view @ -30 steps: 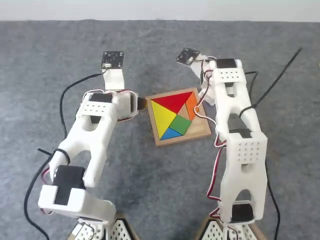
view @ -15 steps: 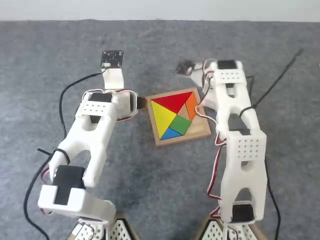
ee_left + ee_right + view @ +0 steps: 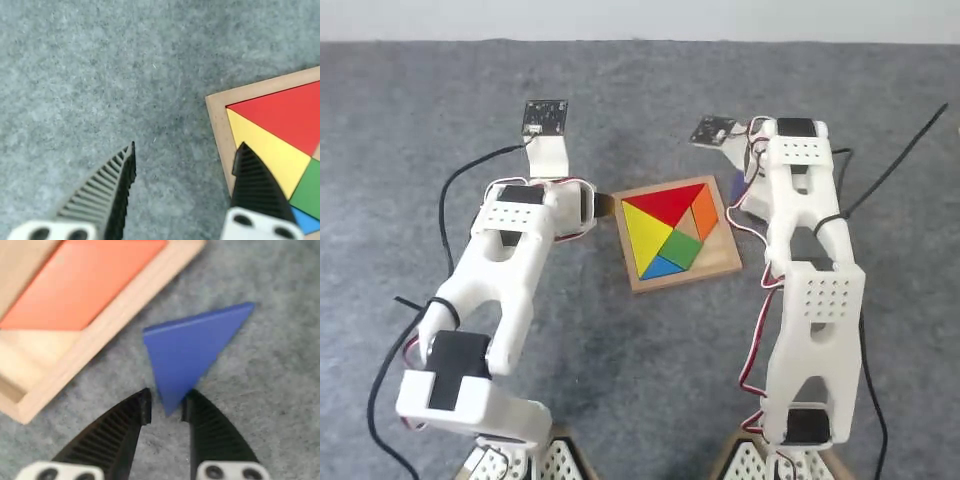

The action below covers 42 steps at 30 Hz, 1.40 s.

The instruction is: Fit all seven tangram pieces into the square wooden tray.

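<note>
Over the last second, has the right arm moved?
Yes. The right arm has swung to the right, away from the tray, which has stayed put.

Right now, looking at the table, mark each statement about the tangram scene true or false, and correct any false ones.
The dark blue triangle lies inside the wooden tray. False: it lies on the carpet beside the tray.
The left pincer is open. True.
The red piece sits in the tray. True.
The tray is full. False: a bare gap shows next to the orange piece.
</note>
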Each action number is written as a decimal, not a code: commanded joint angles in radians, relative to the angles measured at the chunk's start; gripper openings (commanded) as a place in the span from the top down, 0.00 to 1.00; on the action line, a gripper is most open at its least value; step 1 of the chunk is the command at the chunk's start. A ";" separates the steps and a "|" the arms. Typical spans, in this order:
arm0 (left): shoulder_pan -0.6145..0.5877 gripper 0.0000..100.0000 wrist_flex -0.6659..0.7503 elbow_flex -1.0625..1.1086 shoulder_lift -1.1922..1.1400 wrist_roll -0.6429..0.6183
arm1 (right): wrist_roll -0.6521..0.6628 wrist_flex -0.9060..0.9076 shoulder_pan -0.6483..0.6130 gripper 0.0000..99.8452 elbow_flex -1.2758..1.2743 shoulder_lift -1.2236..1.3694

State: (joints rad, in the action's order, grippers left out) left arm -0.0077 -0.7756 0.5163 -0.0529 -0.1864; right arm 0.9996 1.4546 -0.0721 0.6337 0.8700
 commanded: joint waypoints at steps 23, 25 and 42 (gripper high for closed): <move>-0.011 0.71 0.018 -0.041 0.011 0.012 | -0.634 -0.205 -0.116 0.64 0.008 -0.019; -0.011 0.71 0.018 -0.041 0.011 0.012 | -0.663 -0.202 -0.116 0.64 0.017 -0.016; -0.011 0.71 0.017 -0.041 0.012 0.012 | -1.178 -0.216 -0.170 0.64 0.084 -0.015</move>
State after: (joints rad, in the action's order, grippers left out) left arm -0.0077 -0.7756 0.5163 -0.0529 -0.1864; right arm -0.1343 1.2674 -0.2133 0.6720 0.8638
